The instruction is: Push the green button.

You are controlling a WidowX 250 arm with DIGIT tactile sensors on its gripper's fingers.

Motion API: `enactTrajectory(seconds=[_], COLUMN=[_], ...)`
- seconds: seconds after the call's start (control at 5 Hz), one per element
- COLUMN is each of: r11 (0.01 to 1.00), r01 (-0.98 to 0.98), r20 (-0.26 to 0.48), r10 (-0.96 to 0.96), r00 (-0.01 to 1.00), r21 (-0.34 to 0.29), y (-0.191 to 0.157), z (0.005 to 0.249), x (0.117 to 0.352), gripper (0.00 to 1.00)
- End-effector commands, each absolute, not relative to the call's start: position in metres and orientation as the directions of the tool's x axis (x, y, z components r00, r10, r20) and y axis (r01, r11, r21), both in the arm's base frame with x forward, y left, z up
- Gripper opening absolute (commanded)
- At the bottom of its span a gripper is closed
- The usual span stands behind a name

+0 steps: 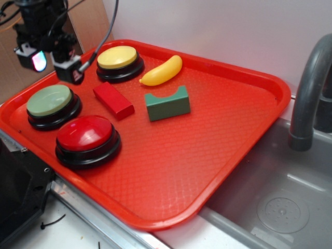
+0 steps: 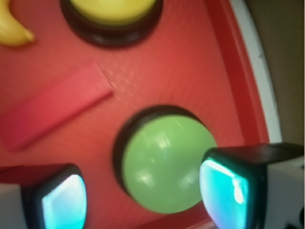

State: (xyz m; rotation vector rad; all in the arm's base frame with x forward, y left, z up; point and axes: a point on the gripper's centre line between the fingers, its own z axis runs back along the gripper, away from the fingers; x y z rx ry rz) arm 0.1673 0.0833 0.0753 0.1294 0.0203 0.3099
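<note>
End effector (image 1: pixel 56 63) hovers above the green button (image 1: pixel 50 100), its fingers spread apart.

Pincer (image 2: pixel 143 200) hangs over the green button (image 2: pixel 164 162), glowing fingertips (image 2: pixel 64 202) spread either side. Red block (image 2: pixel 52 112) lies left on the red tray (image 2: pixel 190 62); yellow button (image 2: pixel 112 12) and banana (image 2: pixel 12 28) up top.
</note>
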Motion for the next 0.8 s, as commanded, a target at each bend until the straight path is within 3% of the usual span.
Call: enactTrajectory(seconds=[0.0,0.2,0.4,0.6], r11=[0.962,0.968,0.97,0.968], r01=[-0.248,-0.223,-0.216,-0.22], r20=[-0.003,-0.032,-0.048,-0.067], r10=[0.25,0.228,0.223,0.229], r00=[0.968,0.973,0.974,0.971], r21=[0.114,0.113,0.112,0.119], y=[0.115,0.109,0.103,0.101], z=[0.044,0.036,0.044,0.066], x=[0.172,0.175,0.177,0.181], gripper=[1.0,1.0,1.0,1.0])
